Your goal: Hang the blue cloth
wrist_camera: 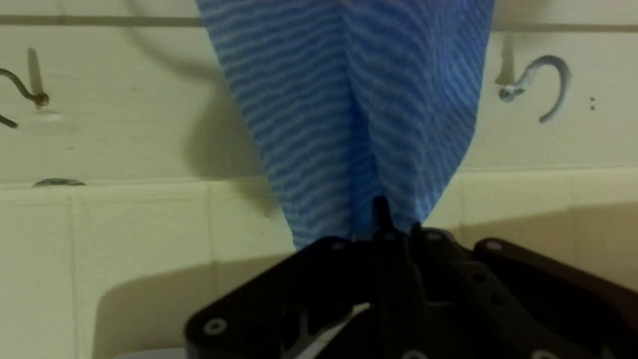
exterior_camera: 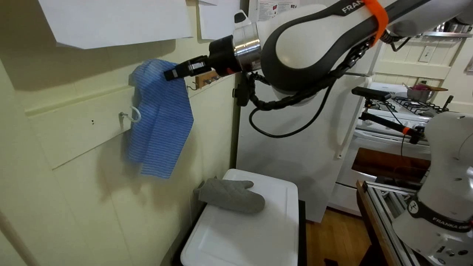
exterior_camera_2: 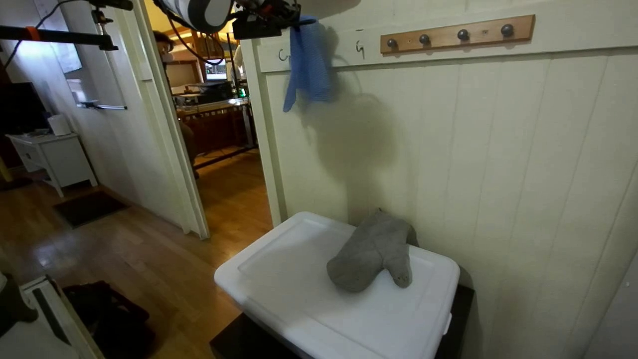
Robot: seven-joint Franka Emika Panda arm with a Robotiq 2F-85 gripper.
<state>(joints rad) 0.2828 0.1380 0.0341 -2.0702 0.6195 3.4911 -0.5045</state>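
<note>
The blue cloth (exterior_camera: 160, 122) is striped and hangs limp in front of the cream wall. It also shows in an exterior view (exterior_camera_2: 313, 65) and in the wrist view (wrist_camera: 319, 114). My gripper (exterior_camera: 169, 75) is shut on its upper part, and some cloth bulges above the fingertips. In the wrist view the folds run together at the fingers (wrist_camera: 398, 219). The cloth is between a white hook (exterior_camera: 135, 114) and a darker hook (exterior_camera: 192, 87). Both hooks also show beside it in the wrist view, white (wrist_camera: 553, 82) and dark (wrist_camera: 30, 94). I see no hook through the cloth.
A wooden peg rack (exterior_camera_2: 456, 35) is fixed to the wall beside the hooks. A grey oven mitt (exterior_camera: 231, 195) lies on a white bin lid (exterior_camera: 255, 236) below. White sheets (exterior_camera: 122, 22) stick out above the cloth. A fridge (exterior_camera: 281, 155) stands beside the wall.
</note>
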